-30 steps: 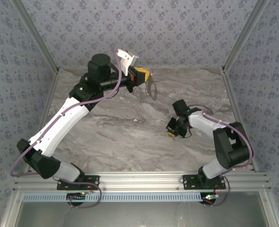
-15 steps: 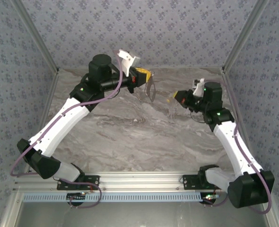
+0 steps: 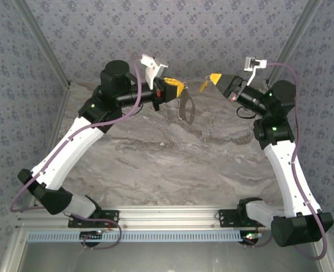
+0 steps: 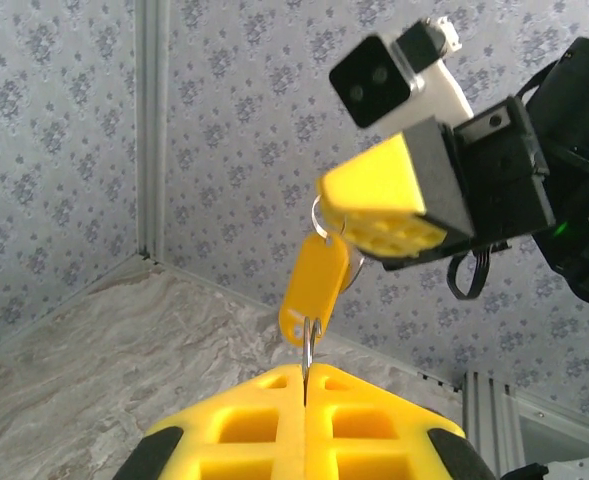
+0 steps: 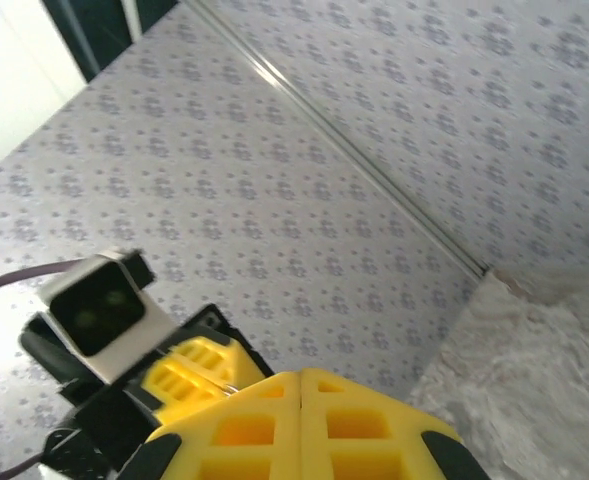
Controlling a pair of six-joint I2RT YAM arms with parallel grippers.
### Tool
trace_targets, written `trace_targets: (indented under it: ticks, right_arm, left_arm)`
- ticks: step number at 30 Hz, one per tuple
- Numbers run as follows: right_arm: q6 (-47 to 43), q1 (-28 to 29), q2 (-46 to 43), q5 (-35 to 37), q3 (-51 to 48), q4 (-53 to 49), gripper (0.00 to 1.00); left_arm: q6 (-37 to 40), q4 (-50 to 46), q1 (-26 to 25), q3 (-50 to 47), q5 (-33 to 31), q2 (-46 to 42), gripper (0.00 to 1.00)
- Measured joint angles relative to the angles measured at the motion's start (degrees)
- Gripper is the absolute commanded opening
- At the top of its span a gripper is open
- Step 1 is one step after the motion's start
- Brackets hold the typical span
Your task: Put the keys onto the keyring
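Just beneath the left gripper (image 3: 178,90) hung the keyring (image 3: 185,109), pinched at its top by jaws pressed fully together, with its loop and short chain dangling loose under the tips. Facing that gripper, tip to tip and near it, was the right gripper (image 3: 214,79) — also clamped tight, on the key (image 4: 314,283), whose yellow head drooped from the pinch toward the left gripper's fingers. From the left wrist, a thin metal sliver rose out of the seam between the left gripper's fingers to the lower end of the yellow head. Could not tell whether that was the ring's wire or the key's blade, nor whether the two touched. Step in hand, as judged: bringing key to ring for threading, key apparently not seated yet. To do it well — hold the left gripper steady as the anchor and let only the key travel. Line the key's eye square with the ring's wire before closing the last gap, then creep in with small corrections, checking from the left wrist. Risks noted: the ring hung free below the left gripper and would likely swing if nudged. The key looked held by one end and might pivot or slip if pushed against the wire.
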Motion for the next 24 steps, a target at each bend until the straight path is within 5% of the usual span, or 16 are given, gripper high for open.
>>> trace_targets:
  ticks: [24]
  right_arm:
    - [-5.42, 10.36, 2.58, -0.52, 5.81, -4.79, 0.00]
  left_arm:
    - [0.02, -3.48, -0.70, 4.20, 4.26, 1.88, 0.00]
